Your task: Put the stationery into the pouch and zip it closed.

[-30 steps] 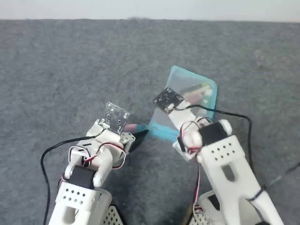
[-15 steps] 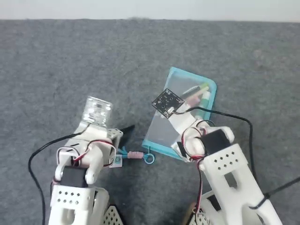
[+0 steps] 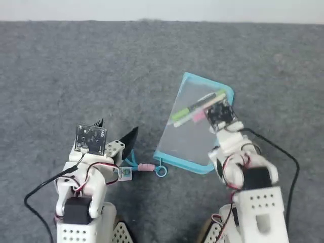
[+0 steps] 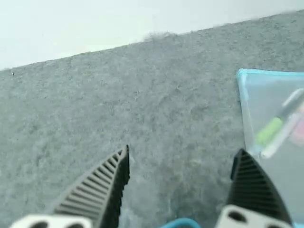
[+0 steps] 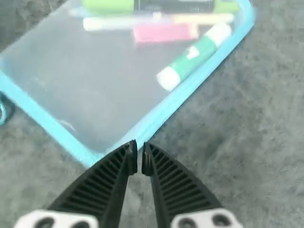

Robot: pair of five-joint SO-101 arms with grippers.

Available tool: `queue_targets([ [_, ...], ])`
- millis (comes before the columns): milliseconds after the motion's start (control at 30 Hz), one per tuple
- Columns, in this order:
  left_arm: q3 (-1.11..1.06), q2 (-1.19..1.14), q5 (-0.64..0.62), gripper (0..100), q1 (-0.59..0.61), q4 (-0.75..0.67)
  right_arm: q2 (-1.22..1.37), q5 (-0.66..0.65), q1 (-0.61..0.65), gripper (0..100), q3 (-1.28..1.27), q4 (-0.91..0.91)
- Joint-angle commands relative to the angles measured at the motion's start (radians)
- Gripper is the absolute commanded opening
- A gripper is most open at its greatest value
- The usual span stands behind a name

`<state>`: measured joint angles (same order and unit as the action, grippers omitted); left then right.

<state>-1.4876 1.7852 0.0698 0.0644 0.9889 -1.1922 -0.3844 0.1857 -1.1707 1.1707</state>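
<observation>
One pouch (image 3: 192,139), stationery (image 3: 195,108) inside | left tool (image 4: 183,154) spread | right tool (image 5: 139,146) pressed together

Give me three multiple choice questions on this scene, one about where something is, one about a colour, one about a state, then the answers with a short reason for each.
1. Where is the stationery?
A. Inside the pouch
B. Loose beside it
C. In a box

2. What colour is the pouch's edge?
A. Red
B. Light blue
C. Black

3. How does the left gripper stand?
A. Shut on a pen
B. Shut on nothing
C. Open

Answers: 1 A, it lies behind the pouch's clear wall. 2 B, the trim all round is light blue. 3 C, its jaws stand wide apart in the left wrist view.
</observation>
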Motion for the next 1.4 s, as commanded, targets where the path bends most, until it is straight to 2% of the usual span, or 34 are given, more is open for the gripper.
queue_targets([
  [0, -0.054, -0.006, 0.017, 33, 0.003, -0.063, -0.107, -0.04, -0.016, 0.6, -0.094, -0.025],
  [133, -0.203, 0.023, 0.029, 33, 0.028, -0.04, -0.217, -0.046, -0.018, 0.6, -0.183, -0.038],
  [267, -0.199, 0.021, 0.147, 31, 0.117, 0.028, -0.305, -0.046, -0.036, 0.6, -0.258, -0.07],
  [333, -0.199, 0.014, 0.198, 23, 0.15, 0.041, -0.34, -0.041, -0.084, 0.6, -0.313, -0.099],
  [433, -0.199, 0.009, 0.265, 2, 0.17, 0.048, -0.398, -0.041, -0.151, 0.6, -0.402, -0.122],
  [467, -0.199, 0.009, 0.292, 0, 0.172, 0.051, -0.418, -0.041, -0.166, 0.6, -0.431, -0.122],
  [500, -0.199, 0.009, 0.311, 3, 0.173, 0.071, -0.441, -0.041, -0.183, 0.6, -0.454, -0.122],
  [633, -0.199, 0.009, 0.324, 1, 0.175, 0.15, -0.542, -0.041, -0.222, 0.6, -0.519, -0.116],
  [900, -0.199, 0.014, 0.324, 1, 0.175, 0.281, -0.618, -0.048, -0.234, 0.6, -0.512, 0.059],
  [1367, -0.199, 0.014, 0.324, 1, 0.175, 0.282, -0.621, -0.04, -0.229, 0.6, -0.512, 0.061],
])
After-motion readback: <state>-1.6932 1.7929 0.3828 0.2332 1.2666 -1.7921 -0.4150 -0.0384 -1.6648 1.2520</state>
